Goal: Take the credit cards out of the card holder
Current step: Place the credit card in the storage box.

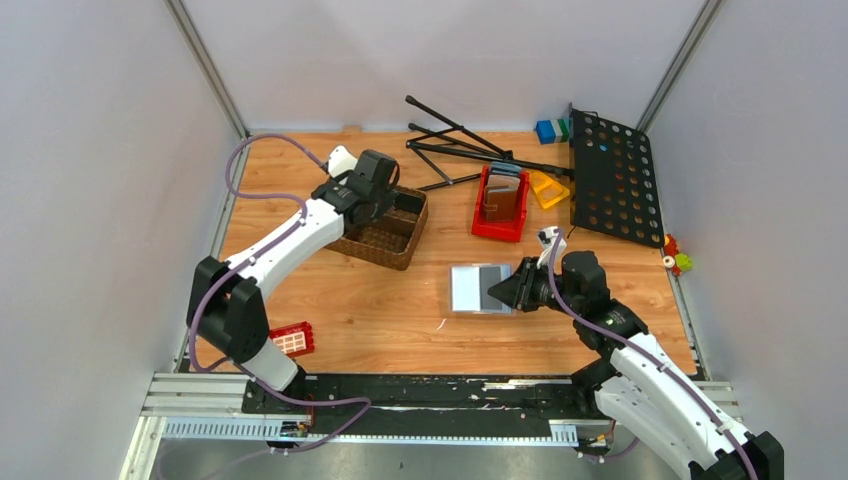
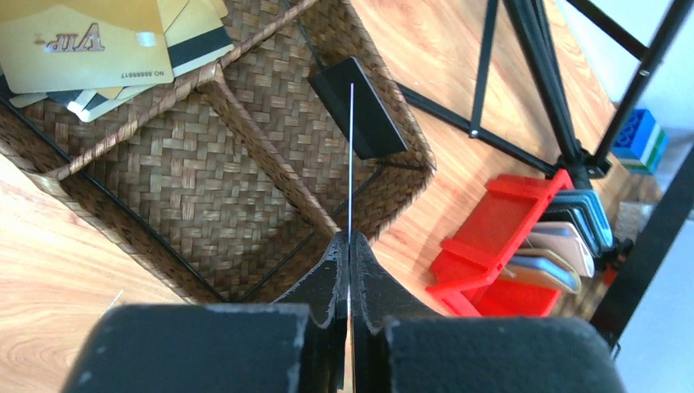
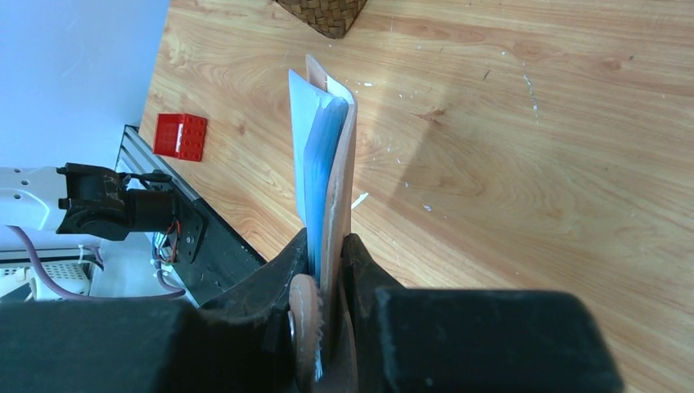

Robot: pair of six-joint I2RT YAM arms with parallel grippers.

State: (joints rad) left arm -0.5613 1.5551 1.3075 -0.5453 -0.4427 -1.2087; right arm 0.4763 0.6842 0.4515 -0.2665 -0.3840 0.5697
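Here, wooden table [image 1: 400,325], grey walls [image 1: 90,150], clamped card holder [image 1: 478,289]

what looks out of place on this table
The black music stand lies flat at the far right, legs sprawled, not upright. In the wicker basket, a black card leans tilted against the wall, while the gold cards lie flat in another compartment.

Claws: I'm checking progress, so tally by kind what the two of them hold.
Card: 1, in the left claw
Holder: 1, in the right claw
Total: 2
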